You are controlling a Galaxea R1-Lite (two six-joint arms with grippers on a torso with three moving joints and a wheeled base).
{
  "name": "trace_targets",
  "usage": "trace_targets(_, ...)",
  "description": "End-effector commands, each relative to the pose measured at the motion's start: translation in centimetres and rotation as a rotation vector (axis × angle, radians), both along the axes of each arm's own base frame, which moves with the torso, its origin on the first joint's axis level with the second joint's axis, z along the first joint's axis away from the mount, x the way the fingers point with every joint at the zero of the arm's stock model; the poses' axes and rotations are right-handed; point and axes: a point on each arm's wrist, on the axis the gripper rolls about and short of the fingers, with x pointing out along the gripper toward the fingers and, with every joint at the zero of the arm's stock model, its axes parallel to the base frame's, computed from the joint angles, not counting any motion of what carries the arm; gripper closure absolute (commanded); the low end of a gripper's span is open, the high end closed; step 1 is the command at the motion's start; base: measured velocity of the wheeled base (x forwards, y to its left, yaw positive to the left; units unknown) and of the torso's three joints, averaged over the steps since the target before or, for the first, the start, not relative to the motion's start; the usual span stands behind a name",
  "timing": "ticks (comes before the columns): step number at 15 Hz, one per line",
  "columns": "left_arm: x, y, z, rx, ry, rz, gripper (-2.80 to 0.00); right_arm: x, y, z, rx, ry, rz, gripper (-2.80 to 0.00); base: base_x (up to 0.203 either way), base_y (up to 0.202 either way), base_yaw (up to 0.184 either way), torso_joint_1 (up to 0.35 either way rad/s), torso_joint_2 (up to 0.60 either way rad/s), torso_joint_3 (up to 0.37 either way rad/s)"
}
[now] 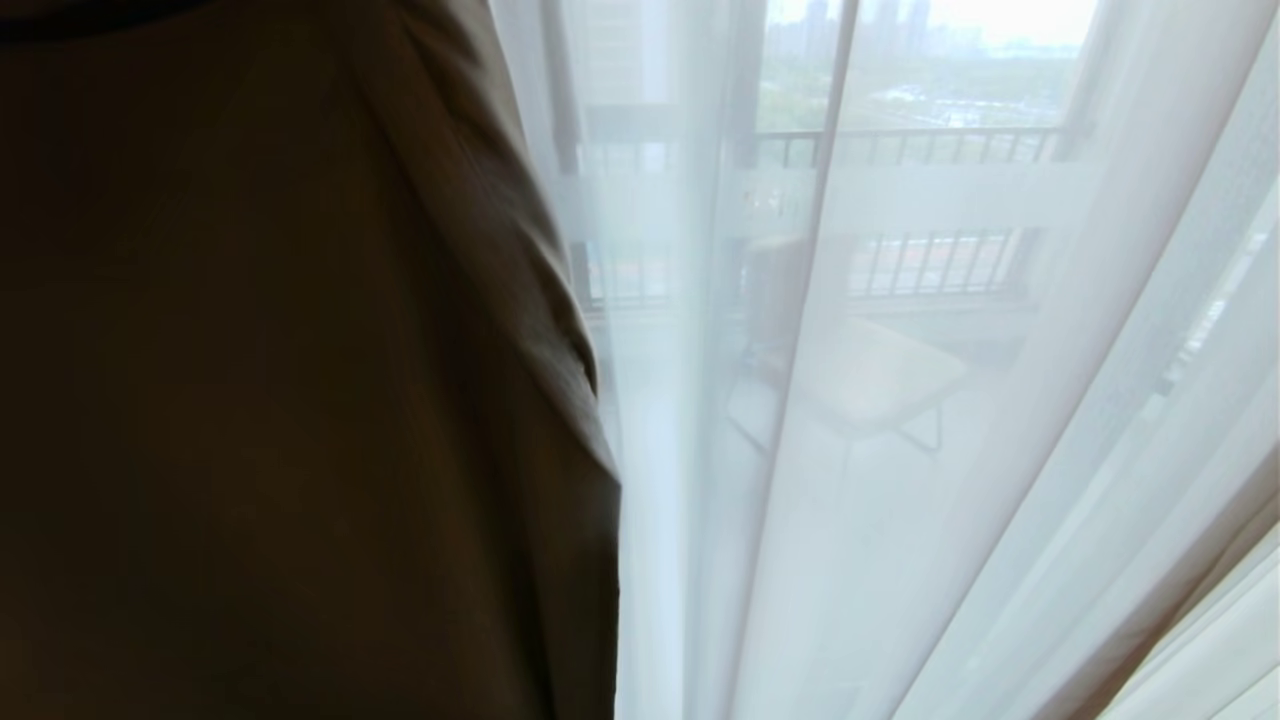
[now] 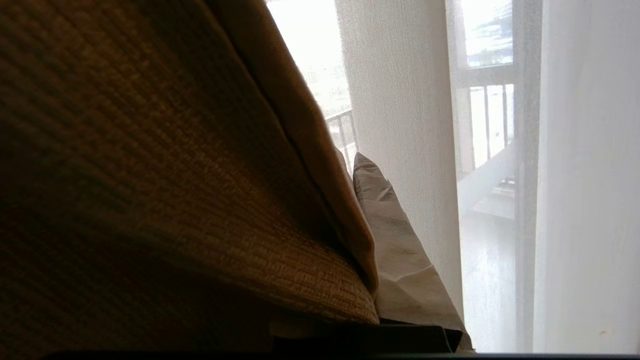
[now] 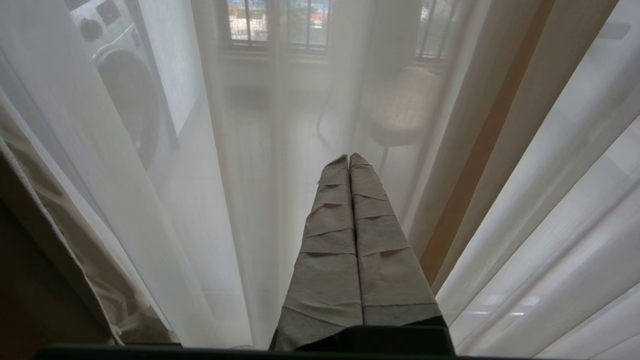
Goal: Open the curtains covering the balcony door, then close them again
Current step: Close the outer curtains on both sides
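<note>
The thick beige-brown woven curtain (image 1: 280, 380) fills the left half of the head view, with the white sheer curtains (image 1: 900, 480) hanging to its right. Behind the sheers stands the balcony door (image 1: 940, 200), its dark frame and white band showing faintly. In the left wrist view my left gripper (image 2: 350, 165) is shut on a fold of the thick curtain (image 2: 190, 190). One tape-wrapped finger (image 2: 395, 240) shows beside the fabric and the other is hidden under it. My right gripper (image 3: 349, 159) is shut and empty, pointing at the sheers (image 3: 200, 200). Neither arm shows in the head view.
Through the sheers I see the balcony floor, a small stool (image 1: 880, 380) and the black outer railing (image 1: 930, 150). In the right wrist view a washing machine (image 3: 125, 95) shows behind the sheer, and another edge of thick curtain (image 3: 480, 165) hangs beside my right gripper.
</note>
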Motion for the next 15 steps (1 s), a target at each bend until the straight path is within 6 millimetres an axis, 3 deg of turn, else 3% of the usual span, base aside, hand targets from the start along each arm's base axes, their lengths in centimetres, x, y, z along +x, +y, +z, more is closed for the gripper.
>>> trace_targets(1,0.3,-0.7,-0.1,0.003,0.003,-0.021,0.0,0.0,0.0,0.0,-0.001,0.0,0.001,0.0,0.0,0.0,0.0,0.0,0.0,0.0)
trace_targets(9,0.0,-2.0,-0.3,0.003,0.007,-0.068,0.0,0.0,0.0,0.0,-0.001,0.0,0.001,0.0,0.0,0.0,0.0,0.0,0.0,0.0)
trace_targets(15,-0.9,0.9,0.9,-0.017,-0.031,0.029,0.0,0.0,0.0,0.0,-0.001,0.0,0.001,0.0,0.0,0.0,0.0,0.0,0.0,0.0)
